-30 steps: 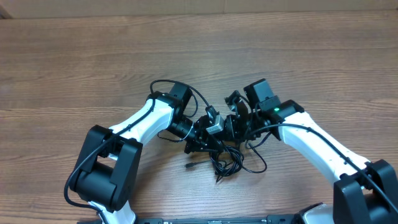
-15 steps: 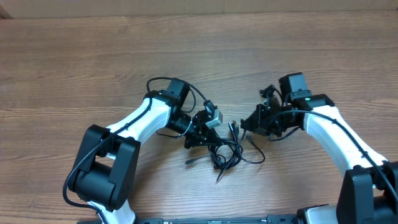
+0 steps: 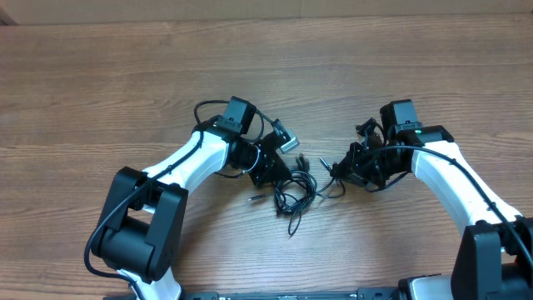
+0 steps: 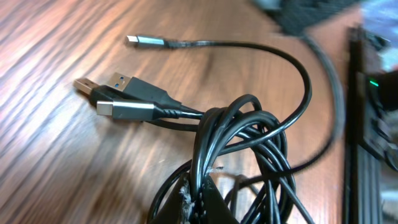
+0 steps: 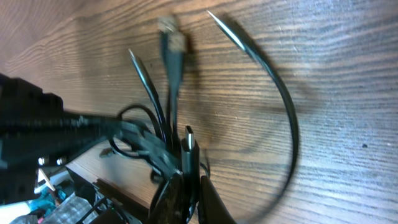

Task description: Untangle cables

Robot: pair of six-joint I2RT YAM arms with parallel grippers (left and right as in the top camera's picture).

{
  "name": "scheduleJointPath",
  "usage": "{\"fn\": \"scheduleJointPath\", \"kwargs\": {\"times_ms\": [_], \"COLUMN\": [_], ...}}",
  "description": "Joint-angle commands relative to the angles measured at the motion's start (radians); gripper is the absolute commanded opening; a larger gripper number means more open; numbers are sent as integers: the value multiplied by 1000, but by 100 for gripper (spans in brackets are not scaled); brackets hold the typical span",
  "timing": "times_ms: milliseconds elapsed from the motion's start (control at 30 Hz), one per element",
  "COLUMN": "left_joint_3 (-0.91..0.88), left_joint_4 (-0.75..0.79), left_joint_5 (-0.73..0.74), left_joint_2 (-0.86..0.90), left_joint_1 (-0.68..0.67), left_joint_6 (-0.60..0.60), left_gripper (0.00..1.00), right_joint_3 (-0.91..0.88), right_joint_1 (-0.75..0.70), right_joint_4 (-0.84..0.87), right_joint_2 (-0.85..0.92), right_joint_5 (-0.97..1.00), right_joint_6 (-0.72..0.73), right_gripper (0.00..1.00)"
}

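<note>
Thin black cables (image 3: 293,192), tangled in loose loops — silver-tipped plugs (image 4: 124,111) splaying outward

Brown wood-grain counter (image 3: 100,75) fills the view, grain running side to side, faint seams between boards. Light is even, shadows soft and short. A paler strip runs along the far edge.

The left arm (image 3: 187,158) and right arm (image 3: 441,171) reach inward with elbows bent. The left end effector (image 3: 271,169) and right end effector (image 3: 340,169) face each other, apart, both clamped tight.
</note>
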Motion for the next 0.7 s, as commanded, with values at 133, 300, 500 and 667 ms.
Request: {"fn": "scheduleJointPath", "kwargs": {"times_ms": [133,300,500,667], "left_joint_3": [21,21,21,21], "left_joint_4": [27,31,31,26], "left_joint_5": [-178,-192,-145,-82], "left_joint_2": [5,5,5,3], "left_joint_1": [7,7,7,18], "left_joint_6": [-228,-247,-250,-251], "left_gripper": [4,4,4,4], "right_joint_3": [-2,-2,-2,-2], "right_joint_1": [9,39,114,208], "right_joint_4": [-12,-1,48,101], "right_joint_2": [-6,-6,-6,-6], "right_joint_5": [11,11,54,198], "right_joint_6": [43,55,137,282], "right_gripper": [4,4,4,4]}}
